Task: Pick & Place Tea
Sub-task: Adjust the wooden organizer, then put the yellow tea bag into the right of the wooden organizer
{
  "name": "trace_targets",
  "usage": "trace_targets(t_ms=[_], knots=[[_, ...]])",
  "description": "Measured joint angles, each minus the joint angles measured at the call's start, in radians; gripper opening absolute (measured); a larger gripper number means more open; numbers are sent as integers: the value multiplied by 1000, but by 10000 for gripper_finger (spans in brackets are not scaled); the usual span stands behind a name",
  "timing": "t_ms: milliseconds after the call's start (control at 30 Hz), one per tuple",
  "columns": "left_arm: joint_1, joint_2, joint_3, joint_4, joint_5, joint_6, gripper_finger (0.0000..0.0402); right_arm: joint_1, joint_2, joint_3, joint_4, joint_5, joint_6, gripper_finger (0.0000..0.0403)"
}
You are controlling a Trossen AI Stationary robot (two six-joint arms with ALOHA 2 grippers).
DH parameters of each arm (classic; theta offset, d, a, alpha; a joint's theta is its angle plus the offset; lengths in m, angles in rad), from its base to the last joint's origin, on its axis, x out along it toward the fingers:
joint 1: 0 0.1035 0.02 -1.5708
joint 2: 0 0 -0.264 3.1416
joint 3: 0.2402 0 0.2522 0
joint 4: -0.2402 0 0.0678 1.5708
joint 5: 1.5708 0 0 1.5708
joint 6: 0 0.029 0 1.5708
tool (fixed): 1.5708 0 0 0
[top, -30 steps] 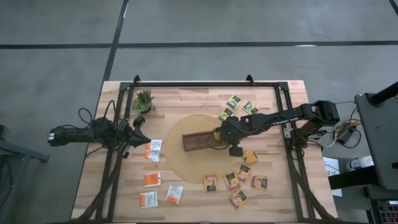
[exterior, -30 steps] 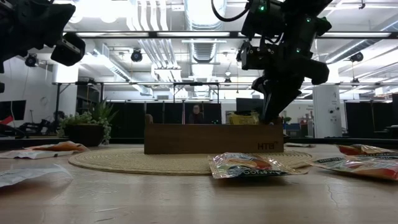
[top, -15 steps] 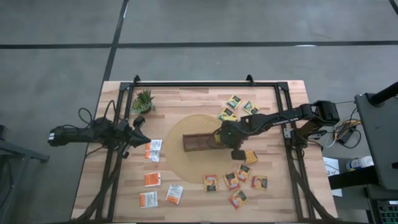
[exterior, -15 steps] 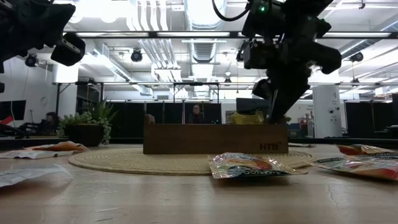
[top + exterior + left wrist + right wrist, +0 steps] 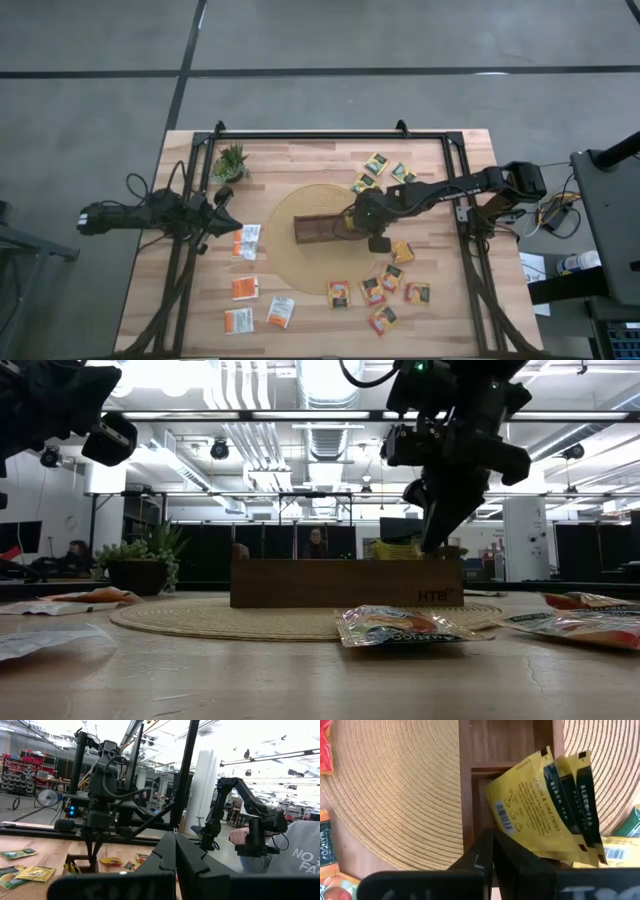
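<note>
Right gripper (image 5: 350, 222) clenched, jaws against two yellow paper tea sachets (image 5: 545, 805) standing tilted in the dark brown wooden divided tray's (image 5: 315, 229) end compartment. Left gripper (image 5: 227, 214) clenched, empty, well apart. Six orange-brown sachets (image 5: 385, 283) lie near the right jaws.

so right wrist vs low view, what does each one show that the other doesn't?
Right wrist only: the tray's compartments from above, and the print on the yellow sachets leaning out of the end compartment. The right gripper is shut against them.

Low only: the potted plant, loose sachets on the table such as the one in front, the left arm waiting high, and the room behind.

Both: the wooden tray, the woven mat under it, and the yellow sachets poking above the tray.
</note>
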Motion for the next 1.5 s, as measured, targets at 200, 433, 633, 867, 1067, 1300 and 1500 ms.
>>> trace_targets(t_ms=[200, 433, 633, 867, 1067, 1300, 1500], knots=[[0, 0, 0, 0, 0, 0, 0, 1, 19, -8, 1, -36, 13, 8], [0, 0, 0, 0, 0, 0, 0, 1, 42, 2, -7, -96, -32, 8], [0, 0, 0, 0, 0, 0, 0, 2, 2, 17, -6, -37, -50, 8], [0, 0, 0, 0, 0, 0, 0, 4, -76, 7, -52, 44, -51, 8], [0, 0, 0, 0, 0, 0, 0, 8, -188, -55, -49, 52, -51, 8], [0, 0, 0, 0, 0, 0, 0, 6, -356, -149, -17, 241, 22, 8], [0, 0, 0, 1, 0, 0, 0, 5, -470, -220, -21, 392, 97, 8]])
